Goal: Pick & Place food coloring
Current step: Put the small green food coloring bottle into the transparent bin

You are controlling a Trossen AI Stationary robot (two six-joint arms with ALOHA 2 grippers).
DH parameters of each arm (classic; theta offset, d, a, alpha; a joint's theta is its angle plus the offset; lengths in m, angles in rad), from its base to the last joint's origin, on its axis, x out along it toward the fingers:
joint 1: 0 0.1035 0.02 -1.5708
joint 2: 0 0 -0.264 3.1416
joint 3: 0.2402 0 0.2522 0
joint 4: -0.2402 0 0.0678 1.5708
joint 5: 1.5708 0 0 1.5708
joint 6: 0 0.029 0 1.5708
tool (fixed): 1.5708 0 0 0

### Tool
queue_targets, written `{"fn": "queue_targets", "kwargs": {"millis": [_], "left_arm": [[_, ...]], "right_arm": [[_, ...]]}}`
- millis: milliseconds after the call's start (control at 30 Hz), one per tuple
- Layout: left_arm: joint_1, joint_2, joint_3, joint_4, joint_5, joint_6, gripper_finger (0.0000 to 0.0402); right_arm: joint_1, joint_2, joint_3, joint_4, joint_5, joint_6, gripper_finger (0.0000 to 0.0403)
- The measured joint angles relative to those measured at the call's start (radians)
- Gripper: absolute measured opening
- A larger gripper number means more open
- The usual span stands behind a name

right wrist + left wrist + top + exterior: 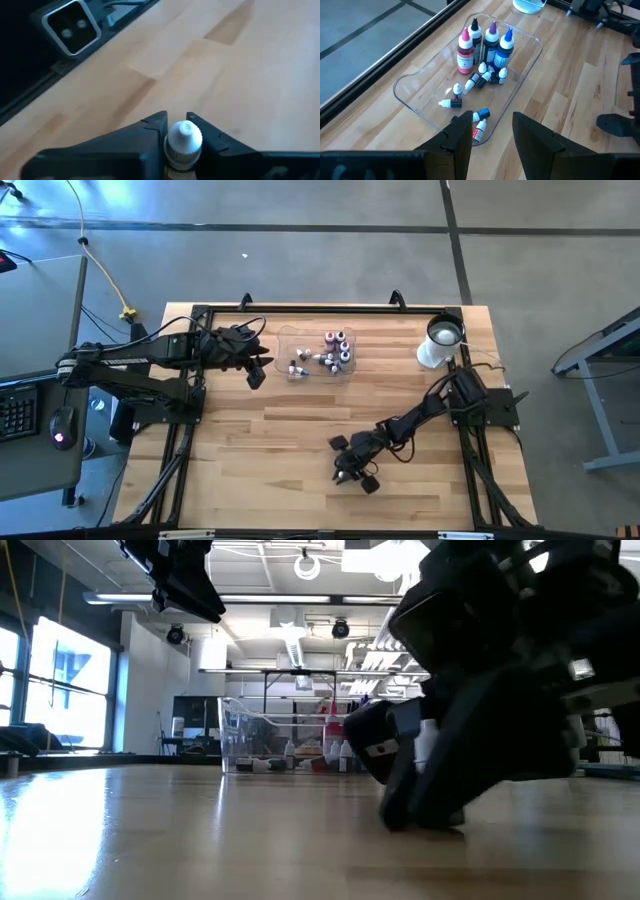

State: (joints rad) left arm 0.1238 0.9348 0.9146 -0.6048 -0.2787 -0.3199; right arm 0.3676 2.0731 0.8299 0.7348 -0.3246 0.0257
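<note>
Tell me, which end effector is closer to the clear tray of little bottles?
Left. The left end effector hovers beside the clear tray; the right end effector is far across the table, gripping a bottle.

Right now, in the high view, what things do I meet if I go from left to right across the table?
Left gripper → clear tray holding the food coloring bottles → right gripper, low near the front edge, shut on a small white-capped bottle → white cup at the far right corner.
</note>
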Motion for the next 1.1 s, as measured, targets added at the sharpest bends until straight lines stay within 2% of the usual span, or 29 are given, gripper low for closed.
{"fn": "queue_targets", "kwargs": {"millis": [100,167,300,367,467,533,633,767,867,967,1100], "left_arm": [[0.000,0.000,0.000,0.000,0.000,0.000,0.0138],[0.000,0.000,0.000,0.001,0.000,0.000,0.0138],[0.000,0.000,0.000,0.003,0.000,0.000,0.0138],[0.000,0.000,0.000,0.004,0.000,0.000,0.0138],[0.000,0.000,0.000,0.004,0.000,0.000,0.0138],[0.000,0.000,0.000,0.006,0.000,0.000,0.0138],[0.000,0.000,0.000,0.006,-0.001,0.000,0.0138],[0.000,0.000,0.002,0.006,-0.001,0.001,0.0138],[0.000,0.000,0.002,0.007,-0.002,0.021,0.0138],[0.000,0.000,0.002,0.007,-0.002,0.024,0.0138],[0.000,0.000,0.002,0.007,-0.002,0.026,0.0138]], "right_arm": [[-0.033,0.002,-0.002,0.039,0.000,0.000,0.0050],[-0.064,0.002,-0.002,0.124,0.000,-0.008,0.0050],[-0.150,-0.041,0.000,0.254,0.027,-0.094,0.0070],[-0.204,-0.073,0.000,0.276,0.091,-0.180,0.0075],[-0.295,-0.113,0.021,0.281,0.258,-0.335,0.0066],[-0.368,-0.117,0.059,0.274,0.356,-0.380,0.0056],[-0.479,-0.117,0.155,0.140,0.371,-0.370,0.0051],[-0.580,-0.114,0.309,-0.260,0.368,-0.268,0.0061],[-0.601,-0.114,0.392,-0.498,0.422,-0.265,0.0064],[-0.603,-0.114,0.436,-0.614,0.443,-0.262,0.0060],[-0.603,-0.114,0.444,-0.673,0.444,-0.209,0.0060]]}}
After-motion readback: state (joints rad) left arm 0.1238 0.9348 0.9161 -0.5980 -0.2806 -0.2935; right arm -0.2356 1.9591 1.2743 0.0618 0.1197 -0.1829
